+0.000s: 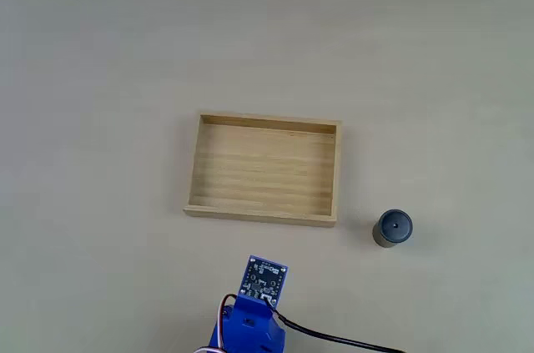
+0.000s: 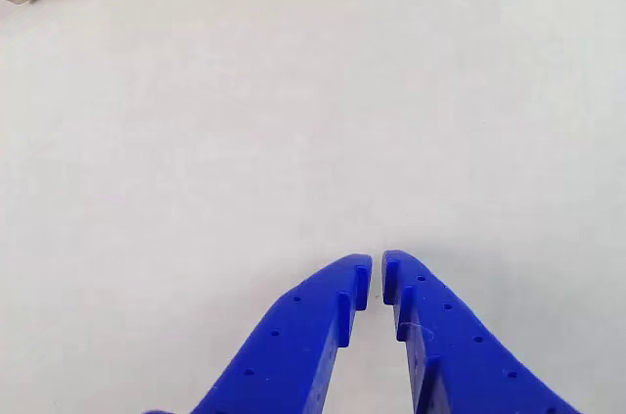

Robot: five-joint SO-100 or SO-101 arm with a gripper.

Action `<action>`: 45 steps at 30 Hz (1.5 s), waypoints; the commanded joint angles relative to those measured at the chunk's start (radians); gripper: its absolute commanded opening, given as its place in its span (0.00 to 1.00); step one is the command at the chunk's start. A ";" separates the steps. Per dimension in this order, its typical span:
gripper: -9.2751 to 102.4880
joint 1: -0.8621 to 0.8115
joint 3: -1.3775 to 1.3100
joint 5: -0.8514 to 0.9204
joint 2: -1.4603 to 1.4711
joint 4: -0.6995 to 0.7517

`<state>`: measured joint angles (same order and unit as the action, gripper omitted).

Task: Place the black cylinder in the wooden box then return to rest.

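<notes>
On the table right of the wooden box (image 1: 264, 170), black cylinder (image 1: 391, 229) stands untouched, box empty, and my gripper (image 2: 377, 272) sits near-side with fingers almost pressed together, holding nothing, so I judge everything's left.

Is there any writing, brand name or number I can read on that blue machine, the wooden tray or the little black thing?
None can be read.
Blue circuit board on the arm: tiny pale marks, too small and blurred to read.
Wooden box: grain only, no label.
Black cylinder: plain, with a central dimple, no text.
End effector: plain blue plastic with small holes, no lettering.
</notes>
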<state>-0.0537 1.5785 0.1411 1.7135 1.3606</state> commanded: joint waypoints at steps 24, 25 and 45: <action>0.08 -0.130 -0.069 -0.124 -0.017 -0.038; 0.08 -0.141 -0.080 -0.130 -0.035 -0.052; 0.32 -0.543 -0.301 -0.396 -0.529 -0.494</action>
<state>-0.5415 1.3990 -0.2347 1.2717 0.9910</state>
